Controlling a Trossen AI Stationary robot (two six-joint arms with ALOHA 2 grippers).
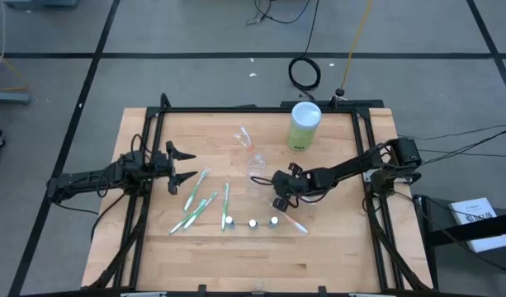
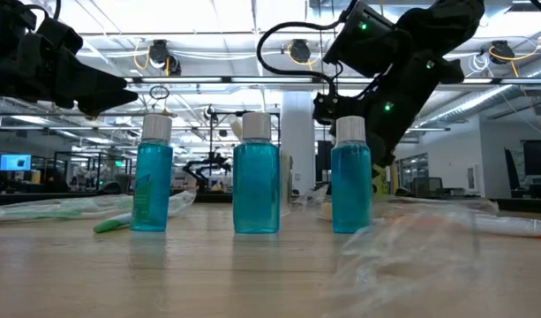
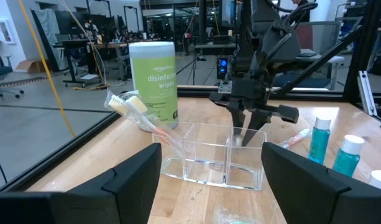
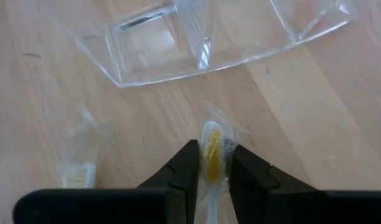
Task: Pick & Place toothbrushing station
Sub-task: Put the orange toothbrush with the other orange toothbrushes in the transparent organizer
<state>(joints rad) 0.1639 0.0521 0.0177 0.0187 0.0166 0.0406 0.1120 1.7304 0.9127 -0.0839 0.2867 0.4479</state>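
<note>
A clear plastic holder (image 1: pixel 257 169) with compartments stands at the table's middle; it also shows in the left wrist view (image 3: pixel 209 158). Two orange-white toothbrushes (image 3: pixel 137 112) lean in its end compartment. Several green-white toothbrushes (image 1: pixel 196 202) lie flat left of it. Three small blue bottles with white caps (image 2: pixel 256 172) stand upright in a row near the front. My right gripper (image 1: pixel 279 196) is just beside the holder, shut on a wrapped orange-white toothbrush (image 4: pixel 212 155). My left gripper (image 1: pixel 182 165) is open and empty at the left, facing the holder. My right gripper pinches the wrapped orange-white toothbrush near its head end (image 4: pixel 212 163) between its two fingers. The fingers point down from above and lie along the brush. The head sticks out past the fingertips toward the holder; the handle is hidden behind the gripper.
A lime-green wipes canister (image 1: pixel 304 125) with a white lid stands at the far side, right of the middle. Another wrapped orange toothbrush (image 1: pixel 294 223) lies on the table right of the bottles. A black frame (image 1: pixel 261 109) borders the table's far edge and sides.
</note>
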